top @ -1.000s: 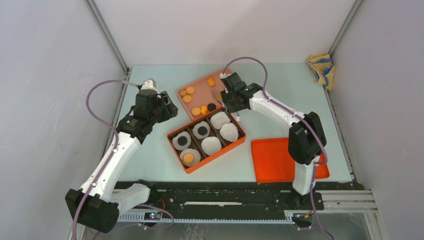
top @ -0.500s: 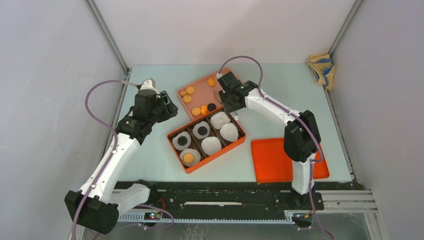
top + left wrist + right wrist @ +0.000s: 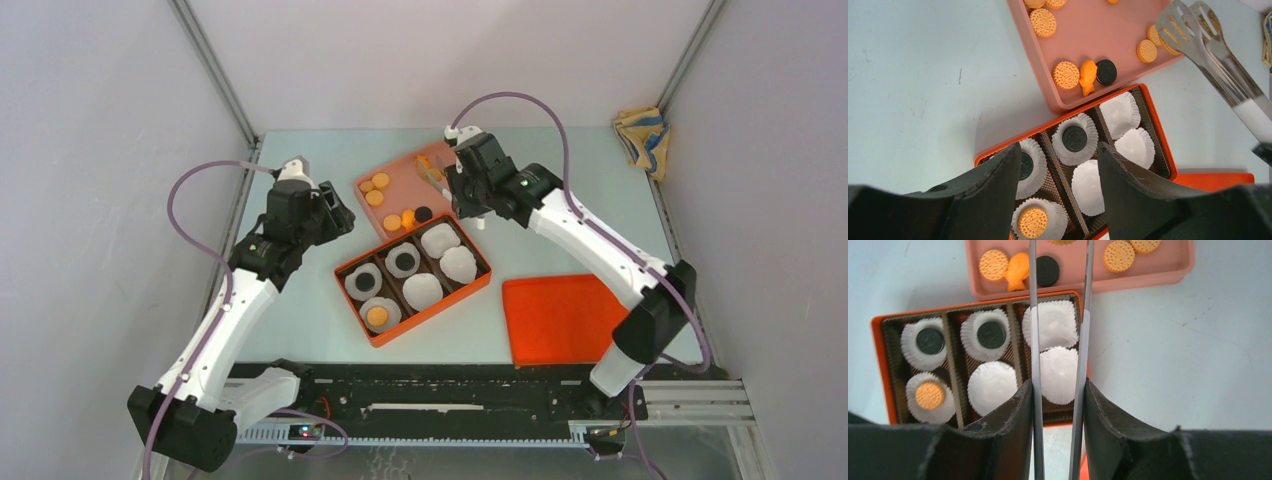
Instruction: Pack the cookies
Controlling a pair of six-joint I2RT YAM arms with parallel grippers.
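Observation:
Several orange cookies (image 3: 1066, 75) and one black cookie (image 3: 1106, 71) lie on a pink tray (image 3: 400, 178). The orange box (image 3: 478, 283) holds six white paper cups. Two cups hold black cookies (image 3: 1075, 138) and one holds an orange cookie (image 3: 1032, 221); three cups are empty. My right gripper (image 3: 1058, 385) is shut on metal tongs (image 3: 1034, 315). The tong heads (image 3: 1178, 20) hover over the tray's far right end, slightly apart. I cannot tell if they hold a cookie. My left gripper (image 3: 1058, 150) is open and empty above the box's left side.
An orange lid (image 3: 565, 318) lies on the table to the right of the box. A folded cloth (image 3: 641, 135) sits at the far right corner. Grey walls close in the table on three sides.
My right arm's elbow has swung out to the right and its gripper has shifted up and back over the pink tray with the tongs. The left arm has not moved.

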